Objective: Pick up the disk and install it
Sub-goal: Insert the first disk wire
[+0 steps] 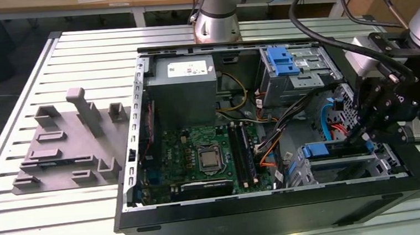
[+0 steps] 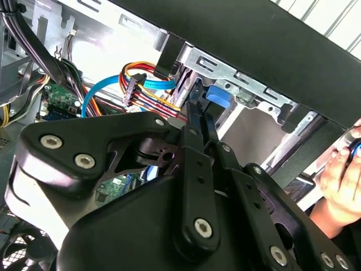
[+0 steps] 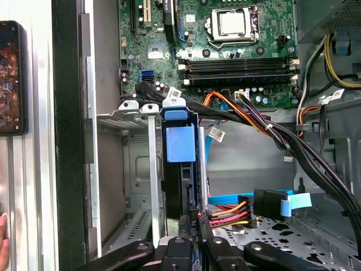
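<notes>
I hang over the open computer case (image 1: 276,212) at the exterior view's right, my gripper (image 1: 361,134) lowered into the drive cage (image 1: 350,166) in the case's near corner. The disk (image 3: 181,164) stands on edge inside that cage, its blue carrier frame showing along the top, with a blue tab at its end; in the first wrist view it sits upright between the cage's grey metal walls, just beside the motherboard (image 3: 225,51) edge. My fingers (image 3: 194,226) reach down to the disk's near edge, and they lie close together around it, so my jaws look pinched on the disk's thin edge, though the contact itself is partly hidden by my own linkage. In the second wrist view the fingertips (image 2: 197,116) point at the blue tab (image 2: 216,96) in the cage. A bundle of red, orange and yellow power wires (image 3: 228,213) and a blue data cable (image 3: 248,199) run just beside the disk. A second drive bay with a blue latch (image 1: 283,62) sits at the case's far side. A person's hand (image 2: 343,175) rests near the case's outer wall.
</notes>
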`<action>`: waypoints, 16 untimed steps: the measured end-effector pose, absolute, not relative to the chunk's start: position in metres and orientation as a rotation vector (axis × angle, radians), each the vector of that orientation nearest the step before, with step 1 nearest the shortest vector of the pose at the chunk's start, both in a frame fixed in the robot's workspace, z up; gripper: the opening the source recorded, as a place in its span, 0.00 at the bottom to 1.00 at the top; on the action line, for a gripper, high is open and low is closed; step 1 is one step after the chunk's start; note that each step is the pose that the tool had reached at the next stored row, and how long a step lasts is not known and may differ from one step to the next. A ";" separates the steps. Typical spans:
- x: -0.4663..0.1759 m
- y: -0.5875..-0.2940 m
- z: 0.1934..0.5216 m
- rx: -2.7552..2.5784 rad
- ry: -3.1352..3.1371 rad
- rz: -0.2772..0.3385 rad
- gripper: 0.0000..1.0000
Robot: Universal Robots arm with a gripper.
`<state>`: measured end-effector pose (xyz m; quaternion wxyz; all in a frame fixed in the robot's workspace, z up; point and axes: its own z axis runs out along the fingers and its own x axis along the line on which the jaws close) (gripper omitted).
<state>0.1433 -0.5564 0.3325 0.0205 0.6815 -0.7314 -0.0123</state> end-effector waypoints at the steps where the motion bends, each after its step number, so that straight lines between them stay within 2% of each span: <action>1: 0.143 -0.556 0.332 2.113 -2.269 -0.039 0.16; 16: 0.145 -0.556 0.329 2.104 -2.277 -0.045 0.16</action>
